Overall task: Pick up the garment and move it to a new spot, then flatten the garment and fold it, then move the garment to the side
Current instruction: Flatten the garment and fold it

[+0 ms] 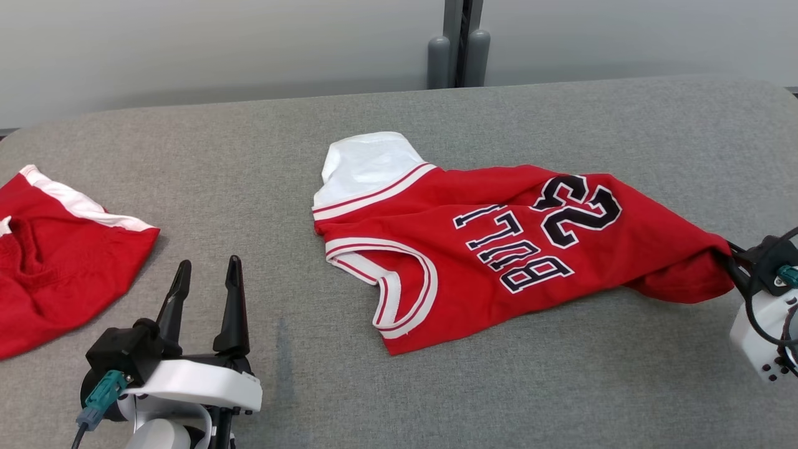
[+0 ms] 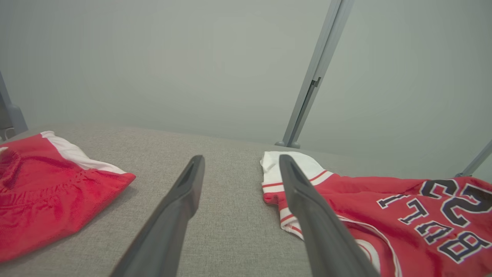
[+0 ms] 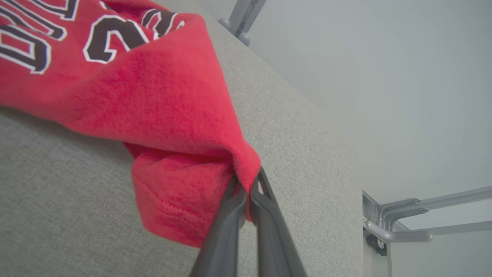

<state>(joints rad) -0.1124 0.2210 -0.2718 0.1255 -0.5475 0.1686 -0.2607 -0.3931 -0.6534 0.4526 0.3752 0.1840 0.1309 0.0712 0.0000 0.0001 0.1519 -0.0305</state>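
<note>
The garment (image 1: 499,249) is a red sleeveless jersey with white trim and dark lettering, spread across the middle of the grey table (image 1: 280,349). Its white-lined collar end points left. My right gripper (image 1: 726,262) is at the right edge, shut on the jersey's bottom hem, which is bunched and slightly raised there. In the right wrist view the two fingers pinch the red fabric (image 3: 184,115) at the right gripper's tips (image 3: 246,182). My left gripper (image 1: 206,277) stands open at the lower left, left of the jersey and apart from it; between its fingers (image 2: 180,200) lies bare table.
A second red garment with white trim (image 1: 56,249) lies crumpled at the table's left edge, also seen in the left wrist view (image 2: 50,184). A grey post (image 1: 458,43) rises behind the table's far edge. A metal frame (image 3: 403,219) stands beyond the table's right end.
</note>
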